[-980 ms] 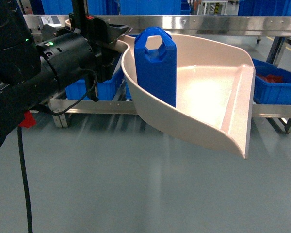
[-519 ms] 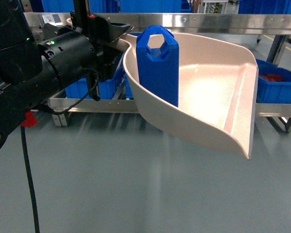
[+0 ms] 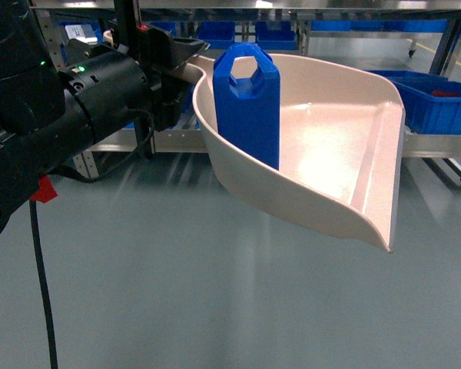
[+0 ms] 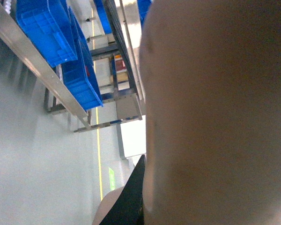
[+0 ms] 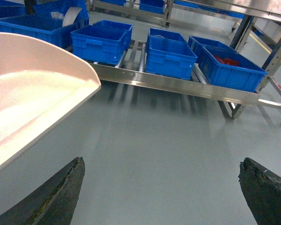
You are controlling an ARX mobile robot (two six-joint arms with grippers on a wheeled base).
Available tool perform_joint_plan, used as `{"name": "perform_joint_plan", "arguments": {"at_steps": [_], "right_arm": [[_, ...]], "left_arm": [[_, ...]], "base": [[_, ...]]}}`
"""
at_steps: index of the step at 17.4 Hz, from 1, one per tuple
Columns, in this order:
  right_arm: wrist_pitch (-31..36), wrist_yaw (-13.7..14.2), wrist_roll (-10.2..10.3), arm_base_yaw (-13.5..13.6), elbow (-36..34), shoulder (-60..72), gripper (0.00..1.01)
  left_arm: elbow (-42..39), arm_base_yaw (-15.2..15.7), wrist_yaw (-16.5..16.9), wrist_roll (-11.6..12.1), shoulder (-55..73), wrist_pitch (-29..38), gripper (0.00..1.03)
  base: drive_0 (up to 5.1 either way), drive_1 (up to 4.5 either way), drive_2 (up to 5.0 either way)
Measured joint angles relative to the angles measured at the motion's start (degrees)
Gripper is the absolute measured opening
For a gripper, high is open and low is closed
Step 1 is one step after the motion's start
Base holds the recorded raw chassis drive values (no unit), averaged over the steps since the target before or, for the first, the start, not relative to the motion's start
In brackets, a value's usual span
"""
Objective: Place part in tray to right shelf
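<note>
I see the part (image 3: 247,104) standing upright inside the tray (image 3: 330,154), against its rear curved wall. My left gripper (image 3: 186,61) has its fingers clenched on the tray's handle, carrying it clear above the grey floor (image 3: 215,307). My right gripper (image 5: 161,192) has its fingers spread wide, grasping nothing, near the tray's lip. Beyond, the right shelf (image 5: 178,87) carries blue crates (image 5: 171,54).
</note>
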Motion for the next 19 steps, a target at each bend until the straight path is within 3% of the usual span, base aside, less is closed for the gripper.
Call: {"name": "perform_joint_plan", "arguments": {"at_steps": [19], "right_arm": [[-0.17,-0.02,0.00,0.00,-0.07,0.02,0.98]], "left_arm": [[-0.07,-0.04,0.00,0.02,0.02,-0.37,0.15]], "base": [[0.0,0.00,0.0]]}}
